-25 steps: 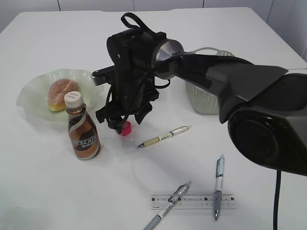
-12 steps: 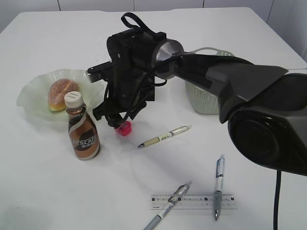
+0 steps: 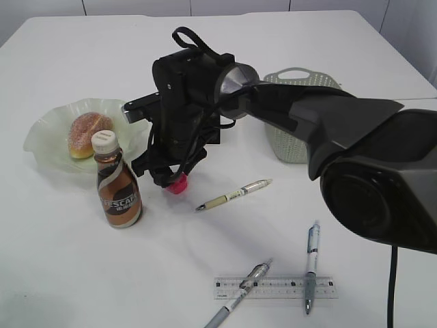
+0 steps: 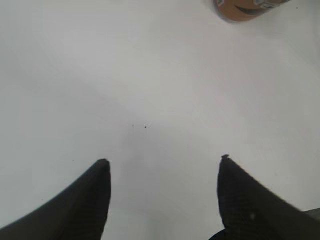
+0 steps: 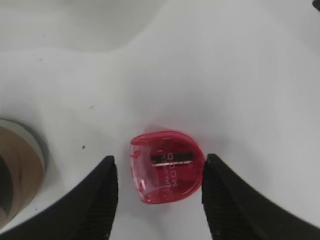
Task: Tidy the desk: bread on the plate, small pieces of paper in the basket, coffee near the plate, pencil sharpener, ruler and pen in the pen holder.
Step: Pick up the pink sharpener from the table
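Here the right fingers [image 5: 157, 192] straddle the pencil sharpener [image 5: 167, 165], contact unclear, beside the coffee [image 3: 117, 184]; left fingers [image 4: 162, 172] apart.

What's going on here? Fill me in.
The right gripper is down on the desk, fingers either side of the red pencil sharpener, closing on it but not lifting. The bread is on the plate, the coffee beside it. Three pens and the ruler lie loose. The left gripper hangs open over bare desk.
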{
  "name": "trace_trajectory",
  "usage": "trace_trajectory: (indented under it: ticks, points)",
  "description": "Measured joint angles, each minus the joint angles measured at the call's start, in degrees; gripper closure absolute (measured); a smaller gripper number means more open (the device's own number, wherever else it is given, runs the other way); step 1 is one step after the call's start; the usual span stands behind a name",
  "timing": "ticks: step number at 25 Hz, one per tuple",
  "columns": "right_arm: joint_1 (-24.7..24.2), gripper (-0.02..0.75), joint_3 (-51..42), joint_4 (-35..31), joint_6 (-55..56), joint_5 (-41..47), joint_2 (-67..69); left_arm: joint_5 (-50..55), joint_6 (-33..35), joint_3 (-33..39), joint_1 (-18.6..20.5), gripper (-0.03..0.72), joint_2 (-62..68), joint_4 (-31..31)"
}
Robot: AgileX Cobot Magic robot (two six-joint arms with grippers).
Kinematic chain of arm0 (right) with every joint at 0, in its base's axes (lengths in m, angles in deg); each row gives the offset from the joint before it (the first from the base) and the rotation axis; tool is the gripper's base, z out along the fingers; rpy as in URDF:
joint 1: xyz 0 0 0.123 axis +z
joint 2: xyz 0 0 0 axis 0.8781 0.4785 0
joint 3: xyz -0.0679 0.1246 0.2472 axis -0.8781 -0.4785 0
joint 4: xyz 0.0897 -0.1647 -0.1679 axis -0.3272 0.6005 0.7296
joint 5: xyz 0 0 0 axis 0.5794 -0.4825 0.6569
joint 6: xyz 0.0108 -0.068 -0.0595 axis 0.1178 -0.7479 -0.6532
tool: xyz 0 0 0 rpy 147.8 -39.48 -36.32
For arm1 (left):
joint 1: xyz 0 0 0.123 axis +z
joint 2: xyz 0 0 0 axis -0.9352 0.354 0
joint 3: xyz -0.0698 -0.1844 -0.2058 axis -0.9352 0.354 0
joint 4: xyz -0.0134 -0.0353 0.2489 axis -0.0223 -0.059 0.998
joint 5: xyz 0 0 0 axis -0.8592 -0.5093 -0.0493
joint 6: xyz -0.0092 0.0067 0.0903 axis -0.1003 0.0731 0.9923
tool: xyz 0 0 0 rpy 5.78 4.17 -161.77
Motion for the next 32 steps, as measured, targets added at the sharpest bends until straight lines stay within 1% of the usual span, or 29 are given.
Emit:
trace_trajectory:
  ticks: [13,15,21,26,29,32]
  points:
    - [0.0,0.344,0.0,0.31,0.0,0.0,1.9,-0.65,0.0,0.0,0.0,0.199,0.0,0.0]
    - [0.0,0.356,0.0,0.31,0.0,0.0,1.9,-0.96,0.0,0.0,0.0,0.199,0.0,0.0]
    - [0.0,0.432,0.0,0.31,0.0,-0.11,1.9,-1.59,0.0,0.0,0.0,0.2,0.0,0.0]
    - [0.0,0.449,0.0,0.31,-0.31,-0.21,1.9,-1.72,0.0,0.0,0.0,0.2,0.0,0.0]
    - [0.0,0.433,0.12,0.31,-0.31,-0.24,1.9,-1.72,0.0,0.0,0.0,0.2,0.0,0.0]
    - [0.0,0.342,1.2,0.31,-0.31,-0.24,1.9,-1.72,0.0,0.0,0.0,0.2,0.0,0.0]
